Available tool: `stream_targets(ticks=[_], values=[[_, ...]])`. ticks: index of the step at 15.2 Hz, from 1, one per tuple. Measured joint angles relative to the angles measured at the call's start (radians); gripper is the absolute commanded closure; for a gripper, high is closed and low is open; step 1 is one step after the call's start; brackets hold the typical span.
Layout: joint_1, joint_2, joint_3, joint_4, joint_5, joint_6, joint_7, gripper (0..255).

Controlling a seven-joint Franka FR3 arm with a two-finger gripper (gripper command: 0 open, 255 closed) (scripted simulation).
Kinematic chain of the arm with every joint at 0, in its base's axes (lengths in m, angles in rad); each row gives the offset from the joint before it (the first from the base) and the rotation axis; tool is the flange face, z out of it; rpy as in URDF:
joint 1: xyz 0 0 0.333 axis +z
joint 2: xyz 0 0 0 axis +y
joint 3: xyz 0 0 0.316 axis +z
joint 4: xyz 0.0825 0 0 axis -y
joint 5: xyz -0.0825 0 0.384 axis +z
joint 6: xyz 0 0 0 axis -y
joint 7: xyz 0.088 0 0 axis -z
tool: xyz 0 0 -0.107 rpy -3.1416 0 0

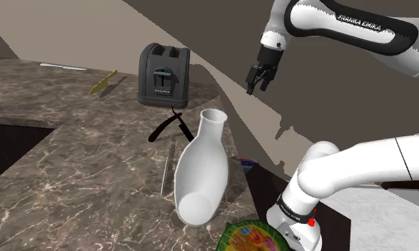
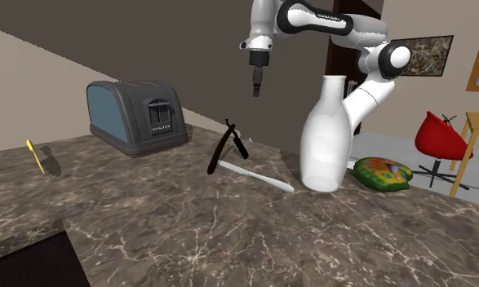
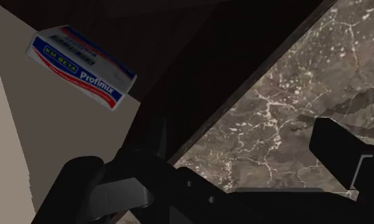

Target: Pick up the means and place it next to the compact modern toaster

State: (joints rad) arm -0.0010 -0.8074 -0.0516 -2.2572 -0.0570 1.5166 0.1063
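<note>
Approach is judged in hand: the all-black two-finger gripper [image 2: 257, 86] is held high, spread and empty. Descent is needed onto the black-handled straight razor [image 2: 222, 151], at four o'clock of the dark-grey boxy toaster [image 2: 138, 117].

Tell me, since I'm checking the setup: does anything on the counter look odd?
The straight razor near the toaster lies open, black handle propped up off the marble counter, black blade exposed.

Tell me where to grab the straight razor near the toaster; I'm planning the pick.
Probably grip the straight razor on its raised black arm, from above, closing across its thin width: that arm stands clear of the marbled counter.
</note>
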Motion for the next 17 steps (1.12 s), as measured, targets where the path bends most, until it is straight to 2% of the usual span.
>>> stream_targets(ticks=[3,11,17], values=[[-0.001,-0.008,0.029,-0.018,0.02,0.004,0.046,0],[0.001,-0.013,0.227,-0.064,0.17,0.024,0.361,0],[-0.007,0.058,0.384,-0.049,0.277,0.08,0.6,0]])
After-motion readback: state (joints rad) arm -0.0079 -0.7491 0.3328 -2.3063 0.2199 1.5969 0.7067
